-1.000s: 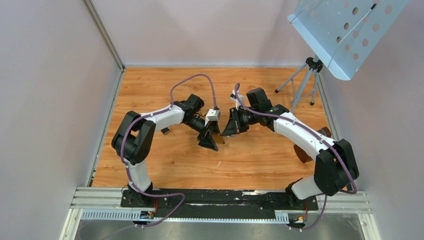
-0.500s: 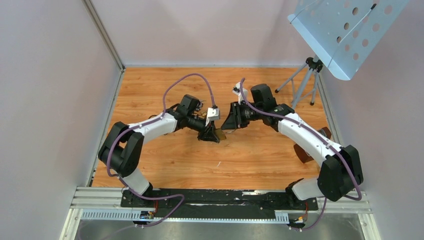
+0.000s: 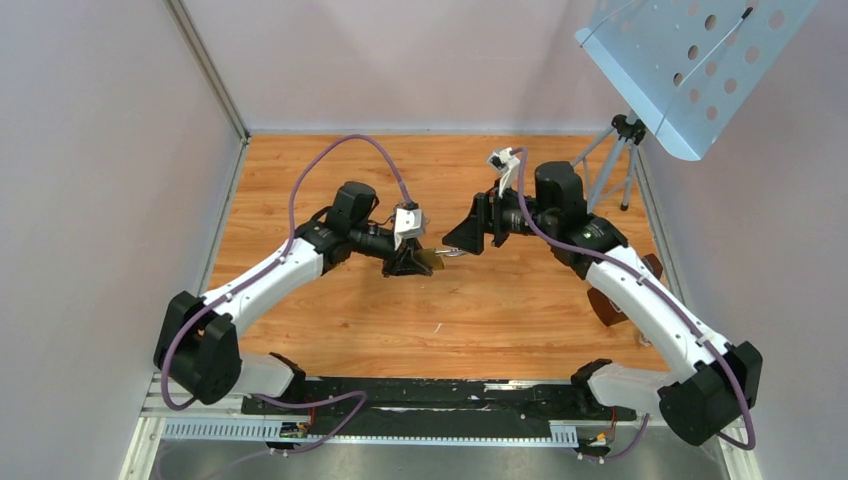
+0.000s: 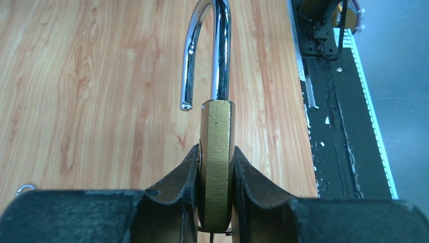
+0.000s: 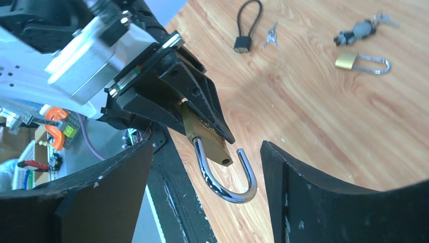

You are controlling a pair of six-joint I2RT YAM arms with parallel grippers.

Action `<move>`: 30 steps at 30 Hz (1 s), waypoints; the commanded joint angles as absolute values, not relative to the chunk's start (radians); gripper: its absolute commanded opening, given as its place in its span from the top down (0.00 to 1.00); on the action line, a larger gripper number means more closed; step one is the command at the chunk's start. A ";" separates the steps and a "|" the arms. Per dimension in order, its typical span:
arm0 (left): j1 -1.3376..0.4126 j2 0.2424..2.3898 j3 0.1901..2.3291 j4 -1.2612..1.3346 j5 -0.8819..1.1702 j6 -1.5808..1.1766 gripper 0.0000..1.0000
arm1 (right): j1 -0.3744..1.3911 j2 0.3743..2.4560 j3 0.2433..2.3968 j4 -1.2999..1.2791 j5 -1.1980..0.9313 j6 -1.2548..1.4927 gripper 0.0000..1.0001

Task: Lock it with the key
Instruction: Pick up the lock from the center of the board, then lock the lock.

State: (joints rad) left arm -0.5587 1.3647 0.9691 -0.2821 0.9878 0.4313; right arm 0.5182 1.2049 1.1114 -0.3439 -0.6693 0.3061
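- Hidden first: the keyhole end of the brass padlock point(image 4: 216, 172) is buried between the left fingers point(image 4: 174, 190), so there is no telling whether a key sits in it.
- In the left wrist view the crown of the steel shackle point(image 4: 218, 55) is cut off by the top edge, and a thin bit of wire under the body is too small to read.
- From the top camera the padlock is a small brass speck between the two arms, mid-desk.
- The count, from the right wrist view: one padlock in the grip, and out on the desk point(image 5: 313, 116) one black cable lock point(image 5: 245, 31), one small bunch of keys point(image 5: 271, 34), one second brass padlock point(image 5: 360, 63) with a long shackle, and one blurred grey lump point(image 5: 360, 30) with something key-like beside it.
- The left fingers are clamped on the padlock's two flat faces, holding it off the desk.
- The shackle is sprung, its free end hanging outside the body.
- The long axis runs left to right across the desk, shackle end leading toward the right arm.
- The right fingers point(image 5: 324, 197) are spread wide and hold nothing, one each side of the shackle's loop, not touching it.
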 commanded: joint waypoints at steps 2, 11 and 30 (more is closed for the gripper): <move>-0.558 1.264 1.049 -0.277 1.008 0.366 1.00 | 0.515 1.148 1.162 -0.276 -0.749 0.205 0.27; -0.529 1.236 1.195 -0.256 1.041 0.269 1.00 | 0.515 1.234 1.349 -0.293 -0.815 0.044 0.33; -0.468 1.153 1.234 -0.151 1.153 0.101 1.00 | 0.517 1.307 1.475 -0.390 -1.068 -0.093 0.52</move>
